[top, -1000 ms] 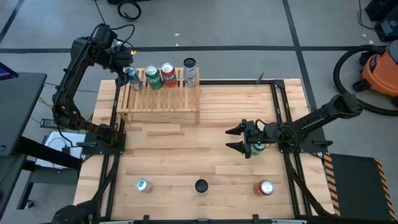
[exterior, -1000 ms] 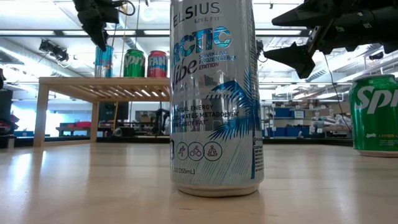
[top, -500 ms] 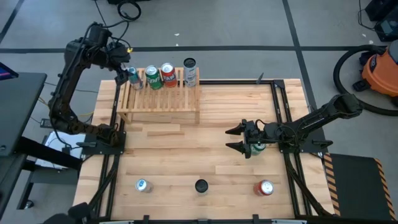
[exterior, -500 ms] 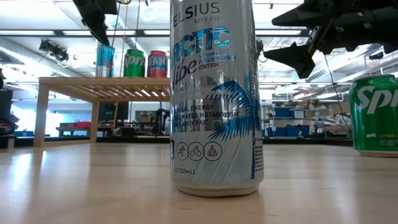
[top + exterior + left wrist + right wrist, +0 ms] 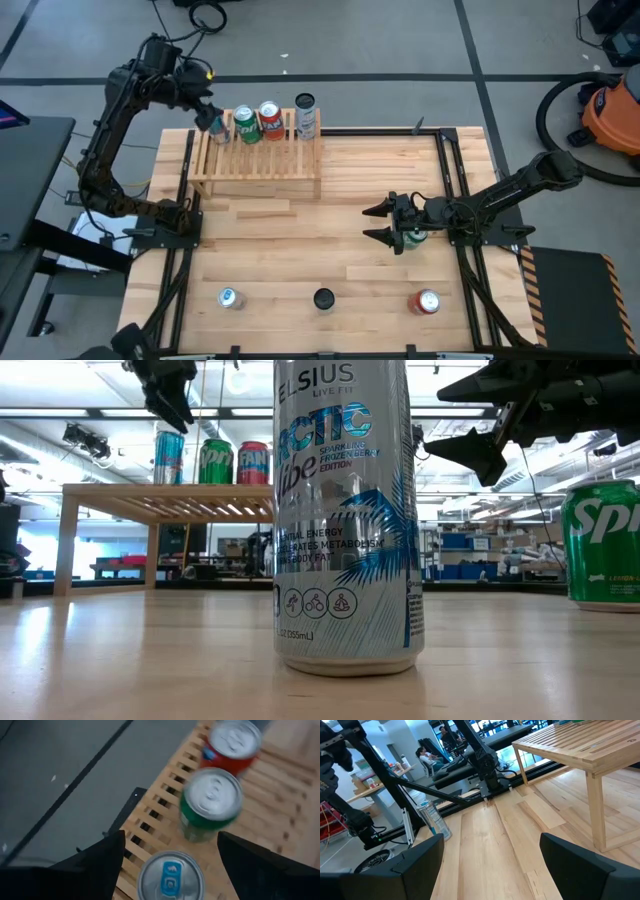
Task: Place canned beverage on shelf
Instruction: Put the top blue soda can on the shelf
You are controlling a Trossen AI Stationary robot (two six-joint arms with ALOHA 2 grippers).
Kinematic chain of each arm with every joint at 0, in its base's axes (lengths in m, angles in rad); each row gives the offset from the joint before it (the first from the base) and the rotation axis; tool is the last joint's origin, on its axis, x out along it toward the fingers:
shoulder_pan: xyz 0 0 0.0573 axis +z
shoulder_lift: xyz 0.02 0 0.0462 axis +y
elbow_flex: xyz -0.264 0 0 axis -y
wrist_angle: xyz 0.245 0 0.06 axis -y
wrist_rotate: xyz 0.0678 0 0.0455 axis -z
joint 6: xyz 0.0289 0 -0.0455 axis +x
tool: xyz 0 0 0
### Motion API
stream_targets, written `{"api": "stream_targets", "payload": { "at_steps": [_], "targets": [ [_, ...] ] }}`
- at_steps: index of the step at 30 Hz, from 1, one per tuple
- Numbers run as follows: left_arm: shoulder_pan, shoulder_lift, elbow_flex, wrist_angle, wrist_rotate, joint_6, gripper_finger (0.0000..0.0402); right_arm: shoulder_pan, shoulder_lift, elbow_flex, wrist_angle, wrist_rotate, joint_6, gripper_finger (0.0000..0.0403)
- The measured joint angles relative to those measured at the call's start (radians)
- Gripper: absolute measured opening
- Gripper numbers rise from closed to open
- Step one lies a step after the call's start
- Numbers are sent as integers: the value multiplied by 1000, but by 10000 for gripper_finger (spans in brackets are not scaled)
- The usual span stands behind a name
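Beverage can (image 5: 170,879) with the blue tab stood on the shelf (image 5: 258,160) at its left end beside a green can (image 5: 210,802), directly below the released left gripper (image 5: 170,851), whose spread fingers risked toppling it if they clipped its rim.

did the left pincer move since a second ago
Yes. In the low view the left pincer has risen: its tips were alongside the blue can on the shelf a second ago, and now hang open above the can's top.
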State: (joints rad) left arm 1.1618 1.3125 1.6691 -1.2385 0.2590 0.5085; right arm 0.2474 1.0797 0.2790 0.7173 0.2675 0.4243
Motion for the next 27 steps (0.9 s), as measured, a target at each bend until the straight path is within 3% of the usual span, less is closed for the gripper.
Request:
{"api": "stream_targets", "payload": {
  "at_steps": [5, 12, 27],
  "targets": [
    [-14, 0, 0, 5, -60, -248, 318, 0, 0, 0, 0, 0, 0, 339],
    [-24, 0, 0, -71, -63, -491, 318, 0, 0, 0, 0, 0, 0, 339],
    [-24, 3, 0, -90, -116, -607, 318, 0, 0, 0, 0, 0, 0, 339]
  ]
}}
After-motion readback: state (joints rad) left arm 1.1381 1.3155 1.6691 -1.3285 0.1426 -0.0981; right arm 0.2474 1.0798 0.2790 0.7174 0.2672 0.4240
